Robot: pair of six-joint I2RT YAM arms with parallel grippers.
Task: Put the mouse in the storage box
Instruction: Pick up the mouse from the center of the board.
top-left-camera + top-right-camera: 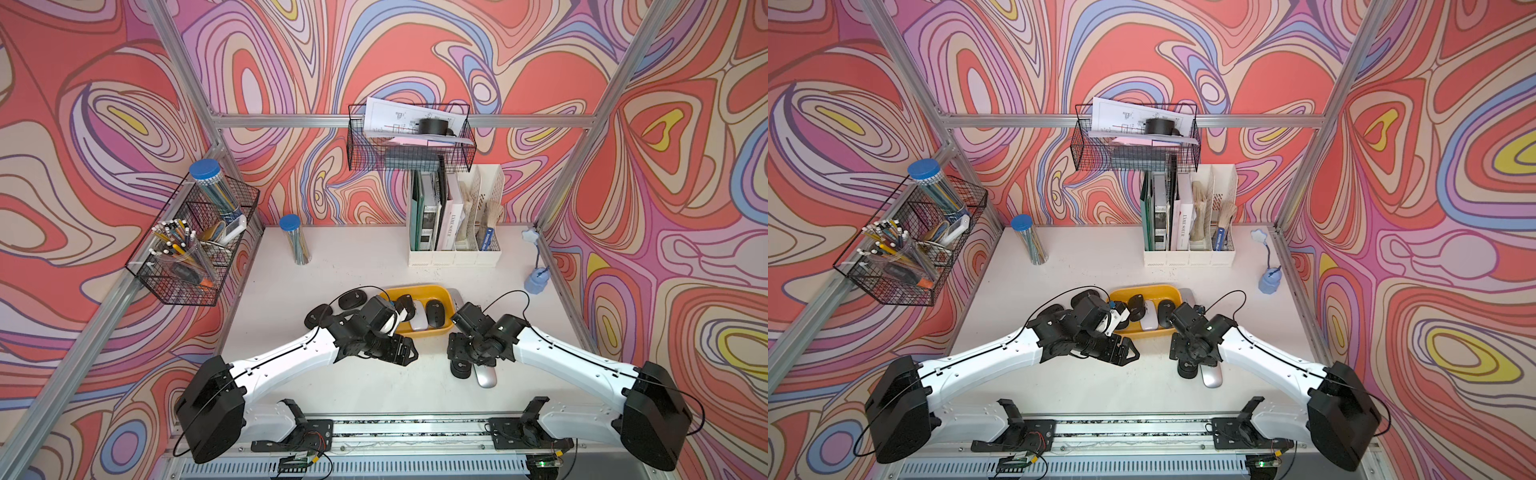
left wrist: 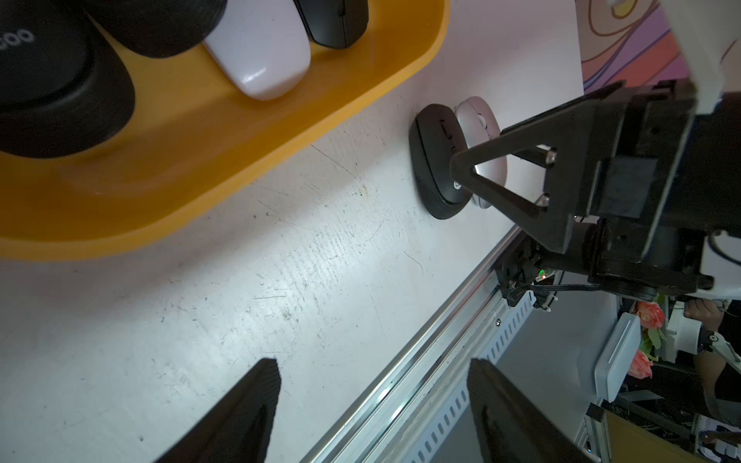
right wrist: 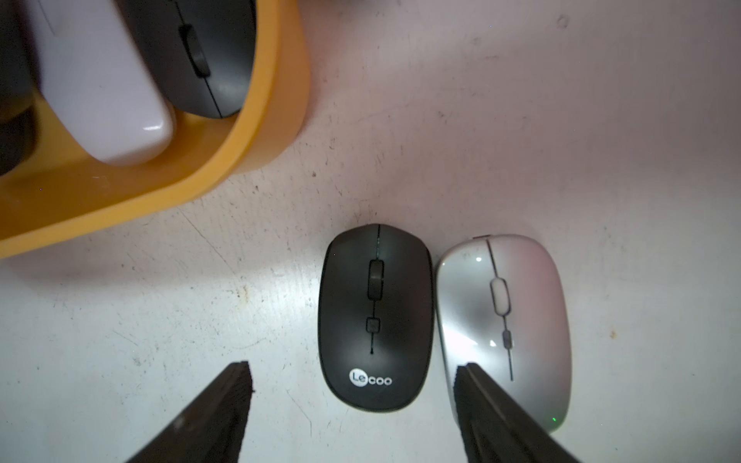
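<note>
Reaching stage: right gripper (image 3: 353, 373) poised over the black mouse (image 3: 375, 312), spread wide and empty, one finger above the neighbouring silver mouse (image 3: 501, 320) — both on the table (image 3: 521, 120) near the storage box (image 3: 276, 120). Next, probably: shifting aside, lowering, closing on black alone. Also wide and empty — left gripper (image 2: 373, 368).

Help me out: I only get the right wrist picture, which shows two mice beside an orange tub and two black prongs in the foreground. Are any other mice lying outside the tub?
Observer: Yes. In both top views, one black mouse and a second black mouse lie on the table, on the robot's left of the storage box.
Operator: Is the other arm carrying one?
Observer: No. The left gripper is open and empty, above bare table in front of the box.
Operator: What's behind the tub?
Observer: A white file organizer stands near the back wall.
</note>
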